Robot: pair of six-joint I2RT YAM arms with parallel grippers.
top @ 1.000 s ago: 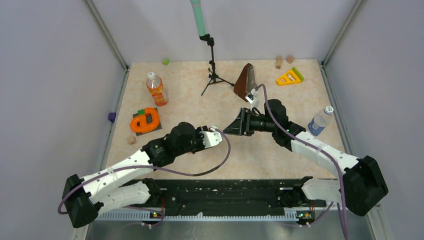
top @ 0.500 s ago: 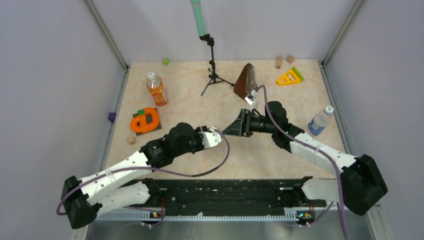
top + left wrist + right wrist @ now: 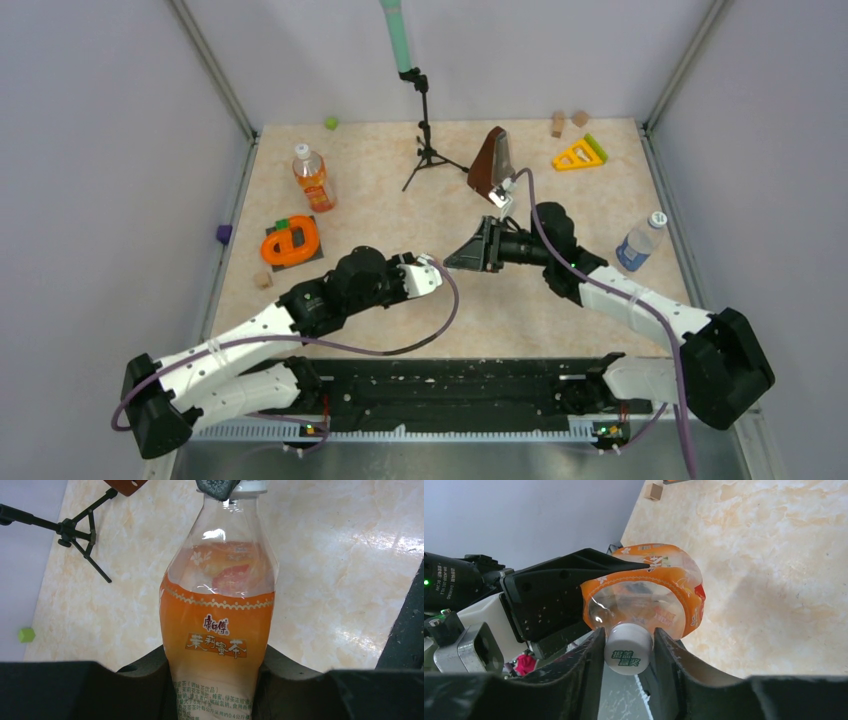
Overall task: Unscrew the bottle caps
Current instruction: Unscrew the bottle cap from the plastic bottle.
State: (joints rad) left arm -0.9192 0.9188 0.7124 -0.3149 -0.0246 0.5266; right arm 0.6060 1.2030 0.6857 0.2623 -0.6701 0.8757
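A squat clear bottle (image 3: 220, 620) with an orange label is clamped round its lower body by my left gripper (image 3: 217, 667), held above the table. Its white bottle cap (image 3: 628, 648) sits between the jaws of my right gripper (image 3: 628, 646), and both fingers are close to its sides. In the top view the two grippers meet at mid-table, the left gripper (image 3: 436, 268) facing the right gripper (image 3: 466, 257), hiding that bottle. A slim orange bottle (image 3: 312, 180) with its cap (image 3: 302, 151) stands back left. A clear bottle with a blue label (image 3: 636, 244) and white cap (image 3: 657, 218) stands right.
A brown metronome (image 3: 490, 160) stands just behind the right gripper. A small black tripod (image 3: 427, 140) is at the back centre. An orange toy (image 3: 290, 242) lies left, a yellow triangle (image 3: 578, 153) and wooden blocks (image 3: 568, 121) back right.
The right gripper's jaws have closed in on the cap of the held bottle. Both arms have hardly shifted.
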